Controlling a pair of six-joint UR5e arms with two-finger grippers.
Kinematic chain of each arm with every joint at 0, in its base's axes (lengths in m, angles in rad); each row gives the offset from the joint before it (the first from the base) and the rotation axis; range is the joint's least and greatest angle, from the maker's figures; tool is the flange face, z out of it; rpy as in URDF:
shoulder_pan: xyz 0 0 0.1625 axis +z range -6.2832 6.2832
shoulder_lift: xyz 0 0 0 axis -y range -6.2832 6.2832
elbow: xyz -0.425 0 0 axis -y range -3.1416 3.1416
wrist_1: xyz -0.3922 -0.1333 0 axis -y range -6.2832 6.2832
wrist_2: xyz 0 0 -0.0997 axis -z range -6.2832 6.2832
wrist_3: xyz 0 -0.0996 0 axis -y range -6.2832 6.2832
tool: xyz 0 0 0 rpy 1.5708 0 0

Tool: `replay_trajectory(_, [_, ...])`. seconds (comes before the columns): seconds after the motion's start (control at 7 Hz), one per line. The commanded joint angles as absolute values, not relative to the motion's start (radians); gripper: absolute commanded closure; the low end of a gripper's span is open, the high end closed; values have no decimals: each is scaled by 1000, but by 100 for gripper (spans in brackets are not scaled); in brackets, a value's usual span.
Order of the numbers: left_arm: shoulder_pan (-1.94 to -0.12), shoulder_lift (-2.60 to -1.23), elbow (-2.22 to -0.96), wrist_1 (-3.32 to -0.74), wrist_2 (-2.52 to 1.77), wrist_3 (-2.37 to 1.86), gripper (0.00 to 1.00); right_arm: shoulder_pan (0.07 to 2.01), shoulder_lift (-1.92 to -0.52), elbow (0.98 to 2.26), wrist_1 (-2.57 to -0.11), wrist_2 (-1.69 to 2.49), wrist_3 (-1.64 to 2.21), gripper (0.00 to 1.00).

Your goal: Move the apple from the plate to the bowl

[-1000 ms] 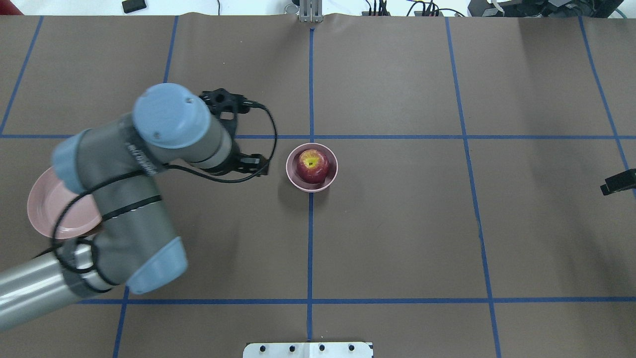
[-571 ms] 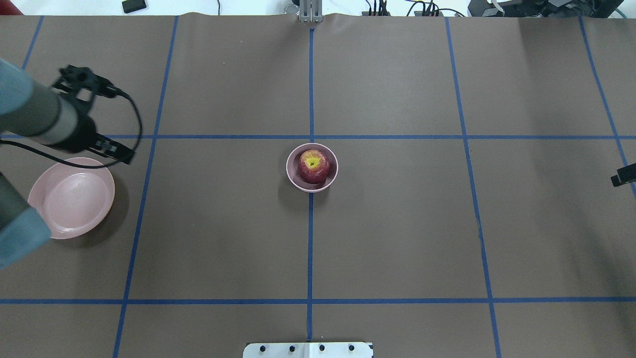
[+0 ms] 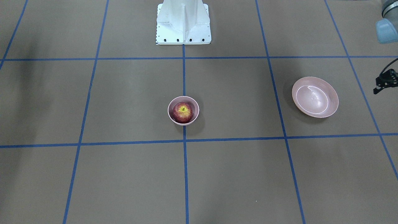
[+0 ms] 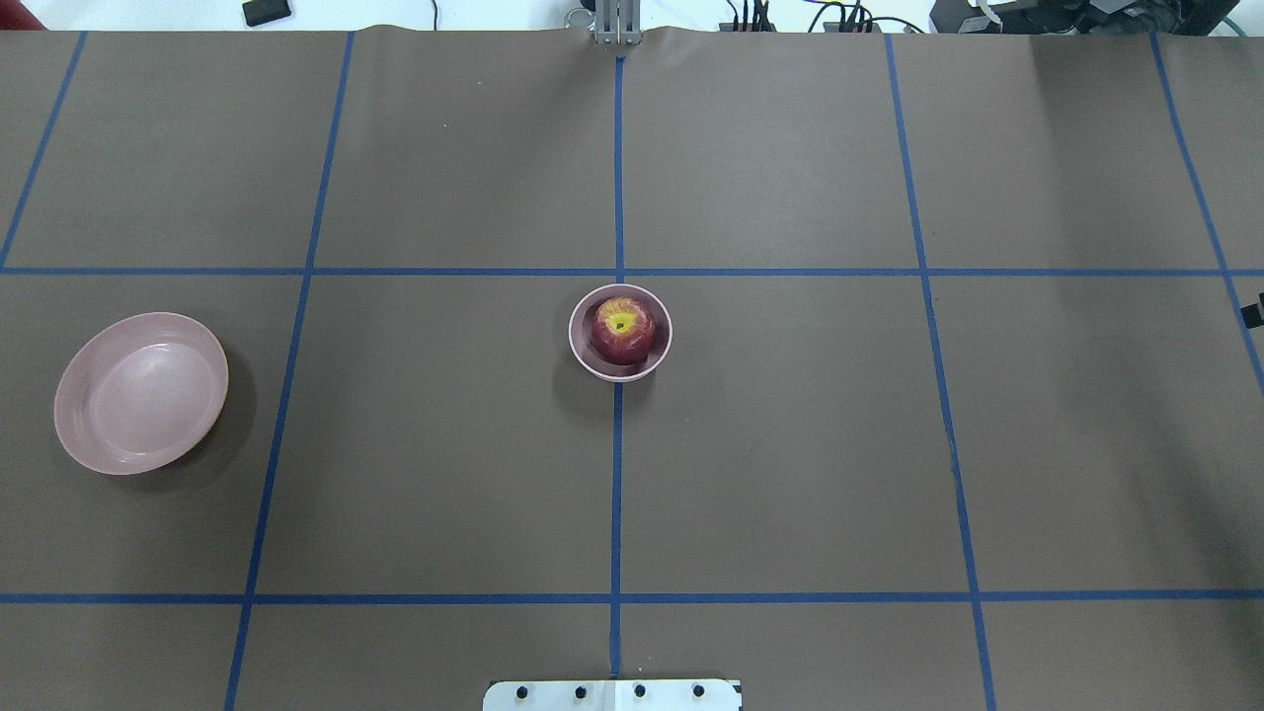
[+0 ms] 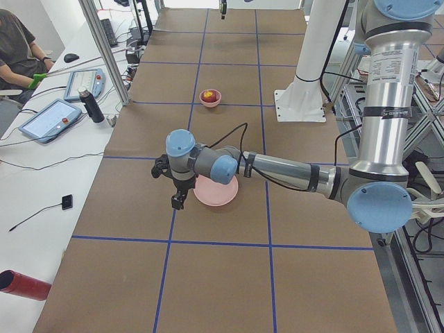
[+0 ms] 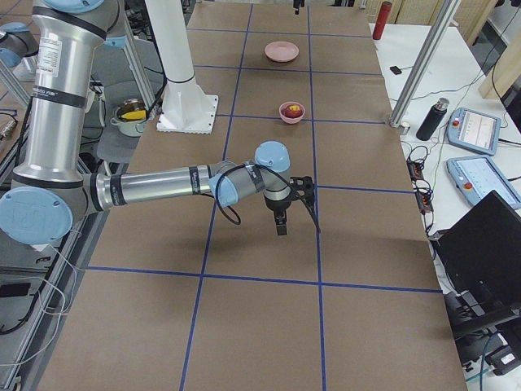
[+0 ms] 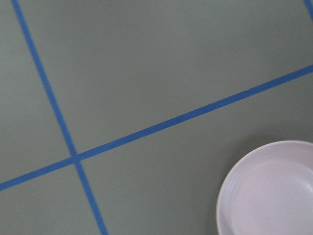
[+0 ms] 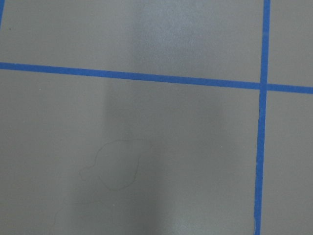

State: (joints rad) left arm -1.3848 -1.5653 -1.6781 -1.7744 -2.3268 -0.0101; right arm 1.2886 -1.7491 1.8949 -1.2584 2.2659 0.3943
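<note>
The dark-red apple (image 4: 622,331) sits in the small deep pink bowl (image 4: 576,341) at the table's centre; they also show in the front view as apple (image 3: 182,112) and bowl (image 3: 170,109). The wide pink plate (image 4: 138,395) lies bare at the left. My left gripper (image 5: 178,200) is raised beside the plate's (image 5: 216,194) outer edge; only a black part of it (image 3: 384,81) shows in the front view. My right gripper (image 6: 281,226) hangs over bare table far from the bowl (image 6: 291,115). I cannot tell whether either gripper is open or shut. The left wrist view shows the plate's rim (image 7: 230,186).
The white robot base (image 3: 183,21) stands at the robot's edge of the table. Blue tape lines grid the brown table. Beyond the far edge are tablets, a bottle (image 5: 91,105) and a seated operator (image 5: 14,48). A red cylinder (image 5: 24,286) lies off the left end.
My left arm has swung from beside the bowl to the left and out of the overhead view. The right gripper has slid further off at the right edge. The apple stays in the bowl.
</note>
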Motion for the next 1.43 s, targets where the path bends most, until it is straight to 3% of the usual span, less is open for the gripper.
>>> replay_trajectory(0.0, [-1436, -1459, -1646, -1906, -2329, -58, 2, 1290, -1727, 1888, -1258, 2285, 390, 0])
replay_trajectory(0.43, [-1456, -1388, -1663, -1982, -2293, -237, 2, 1287, -1633, 1801, -1264, 2272, 374, 0])
replay_trajectory(0.86, [-1444, -1468, -1678, -1974, -2295, -337, 2, 1362, -1539, 1643, -1269, 2296, 313, 0])
replay_trajectory(1.29, [-1405, -1463, -1663, -2017, -2289, -322, 2, 1384, -1548, 1637, -1301, 2301, 261, 0])
